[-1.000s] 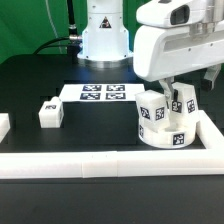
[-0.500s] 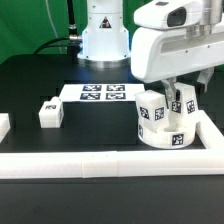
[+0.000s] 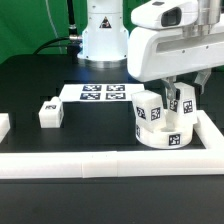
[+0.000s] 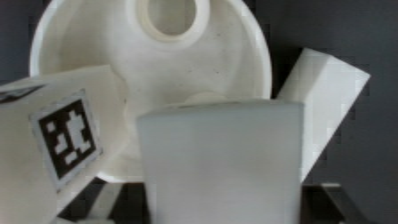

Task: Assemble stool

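Observation:
The round white seat (image 3: pixel 162 132) stands at the exterior view's right, in the corner of the white rails. One tagged leg (image 3: pixel 147 106) stands upright on it. My gripper (image 3: pixel 178 100) is shut on a second tagged leg (image 3: pixel 182 102) and holds it upright on the seat. In the wrist view this leg (image 4: pixel 222 150) fills the gap between my dark fingers (image 4: pixel 125 200), in front of the seat (image 4: pixel 196 75) with its open socket (image 4: pixel 178 18). The other leg (image 4: pixel 63 130) shows its tag beside it. A third leg (image 3: pixel 48 113) lies loose at the exterior view's left.
The marker board (image 3: pixel 105 93) lies behind the seat. A long white rail (image 3: pixel 100 164) runs along the front and turns up at the right side (image 3: pixel 209 128). A small white piece (image 3: pixel 3 124) sits at the far left edge. The robot base (image 3: pixel 104 40) stands at the back.
My gripper with its leg has shifted slightly toward the exterior view's left, and the seat with the standing leg has moved a little with it.

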